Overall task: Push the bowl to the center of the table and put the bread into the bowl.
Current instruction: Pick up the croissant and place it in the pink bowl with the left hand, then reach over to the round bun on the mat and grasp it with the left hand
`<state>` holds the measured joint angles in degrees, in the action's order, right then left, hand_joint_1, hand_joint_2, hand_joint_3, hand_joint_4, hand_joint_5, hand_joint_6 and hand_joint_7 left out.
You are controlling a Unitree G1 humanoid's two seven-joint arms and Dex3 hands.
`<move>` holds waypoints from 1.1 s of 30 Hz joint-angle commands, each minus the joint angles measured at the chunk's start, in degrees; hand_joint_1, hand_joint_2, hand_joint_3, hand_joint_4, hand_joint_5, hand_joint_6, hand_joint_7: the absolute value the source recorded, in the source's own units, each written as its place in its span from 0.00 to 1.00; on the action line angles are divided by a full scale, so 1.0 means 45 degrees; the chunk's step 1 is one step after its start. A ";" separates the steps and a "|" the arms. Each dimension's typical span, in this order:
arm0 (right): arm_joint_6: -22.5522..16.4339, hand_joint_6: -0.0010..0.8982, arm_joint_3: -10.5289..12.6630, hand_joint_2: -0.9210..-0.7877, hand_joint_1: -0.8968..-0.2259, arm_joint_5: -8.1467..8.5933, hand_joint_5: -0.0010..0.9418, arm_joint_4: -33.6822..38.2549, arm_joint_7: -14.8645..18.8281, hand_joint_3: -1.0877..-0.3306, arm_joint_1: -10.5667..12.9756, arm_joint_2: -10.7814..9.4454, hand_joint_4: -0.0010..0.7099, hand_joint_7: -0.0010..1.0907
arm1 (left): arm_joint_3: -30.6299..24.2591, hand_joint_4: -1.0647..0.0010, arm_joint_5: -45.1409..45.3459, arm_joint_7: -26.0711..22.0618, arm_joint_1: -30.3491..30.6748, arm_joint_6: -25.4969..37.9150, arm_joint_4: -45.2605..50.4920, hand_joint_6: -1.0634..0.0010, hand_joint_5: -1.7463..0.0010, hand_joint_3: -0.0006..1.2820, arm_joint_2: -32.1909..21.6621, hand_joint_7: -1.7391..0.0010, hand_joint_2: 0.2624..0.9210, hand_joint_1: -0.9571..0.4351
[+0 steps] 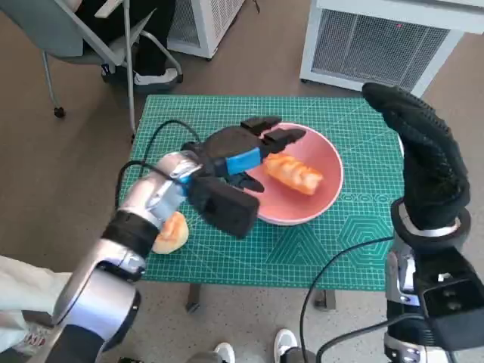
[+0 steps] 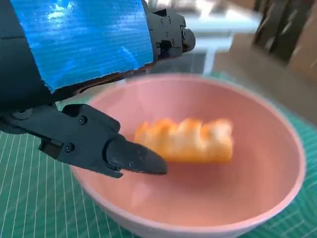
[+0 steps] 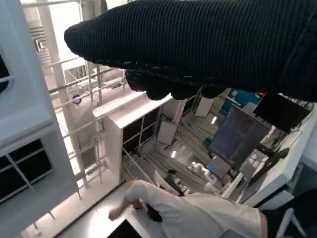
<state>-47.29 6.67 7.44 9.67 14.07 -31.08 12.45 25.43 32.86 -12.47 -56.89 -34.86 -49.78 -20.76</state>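
A pink bowl (image 1: 327, 198) stands near the middle of the green cutting mat, and an orange piece of bread (image 1: 293, 173) lies inside it. The left wrist view shows the same bread (image 2: 185, 140) lying free on the floor of the bowl (image 2: 277, 148). My left hand (image 1: 249, 151) hovers over the bowl's near-left rim with its fingers (image 2: 116, 148) spread, holding nothing. My right hand (image 1: 423, 162) is raised at the table's right edge, well above the mat, apart from the bowl, with nothing in it.
A second orange piece of bread (image 1: 171, 234) lies on the mat (image 1: 302, 249) beside my left forearm. A chair (image 1: 83, 38) and a person's feet (image 1: 155, 76) are beyond the table's far left corner. White cabinets (image 1: 378, 45) stand behind the table. A person in white (image 3: 198, 213) shows in the right wrist view.
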 commanded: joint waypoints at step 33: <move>0.0534 0.00 -0.0159 0.00 0.50 0.1181 0.01 -0.0233 0.0609 0.45 0.0192 0.0057 0.41 0.61 | -0.6340 0.79 -0.4386 -0.1931 1.0183 -0.1996 0.7972 0.74 0.99 0.01 -0.6619 0.94 1.00 0.35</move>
<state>-45.58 6.05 11.64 7.81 15.88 -30.45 12.55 -2.84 12.71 -20.58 -12.50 -44.33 -15.50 -50.07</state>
